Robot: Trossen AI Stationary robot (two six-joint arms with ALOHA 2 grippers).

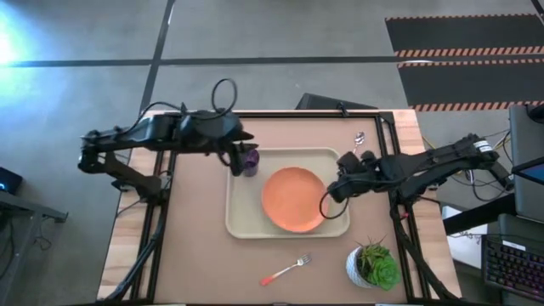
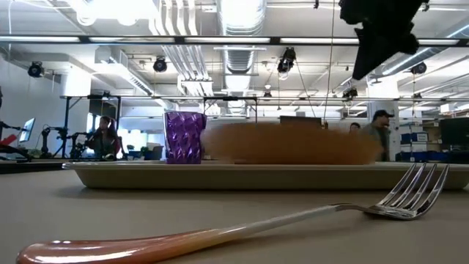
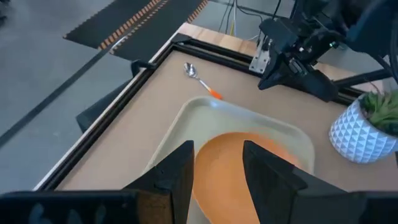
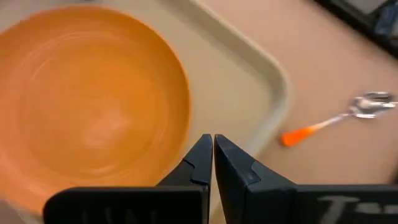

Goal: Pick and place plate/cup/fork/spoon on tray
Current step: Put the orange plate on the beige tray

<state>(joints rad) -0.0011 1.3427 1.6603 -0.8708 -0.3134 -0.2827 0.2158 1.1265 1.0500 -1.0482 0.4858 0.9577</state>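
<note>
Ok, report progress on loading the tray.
Done: the plate and the cup sit on the tray. In hand: nothing. The left gripper is open beside the cup; the right gripper is shut at the plate's edge. Left: the fork and the spoon, both on the table.

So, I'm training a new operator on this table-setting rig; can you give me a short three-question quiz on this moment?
1. True or false: the plate lies on the tray.
2. Which utensil lies nearest the potted plant? A) the spoon B) the fork C) neither
3. Fill in: the cup stands in a corner of the tray, beside the ____ end effector.

Key
1. True.
2. B; the fork lies on the table between the tray and the table's near edge, the spoon beyond the tray's far corner.
3. Left. The right end effector, fingers closed, hangs over the plate's edge.
</note>
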